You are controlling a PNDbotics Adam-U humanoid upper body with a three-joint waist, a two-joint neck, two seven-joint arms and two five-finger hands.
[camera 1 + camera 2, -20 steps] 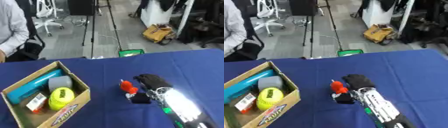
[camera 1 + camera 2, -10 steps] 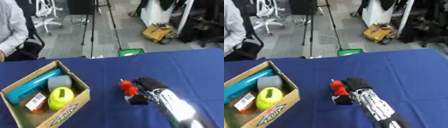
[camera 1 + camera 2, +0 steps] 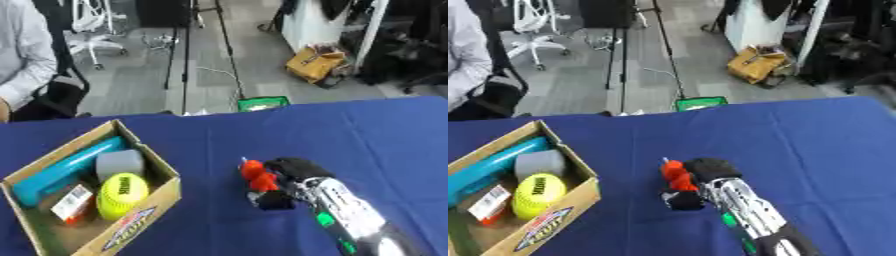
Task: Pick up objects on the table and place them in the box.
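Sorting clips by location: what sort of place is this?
Probably an office or lab: a white swivel office chair and black tripod stand on grey carpet floor behind the blue-clothed table.

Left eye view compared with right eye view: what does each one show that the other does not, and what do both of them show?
Only the left eye view shows the cardboard box's left corner; it also shows more of the person's sleeve.

Only the right eye view shows more blue table to the right of the arm.

Both show the robot hand curled on a red object, and in the box a yellow ball, a teal tube, a grey block and a small carton.
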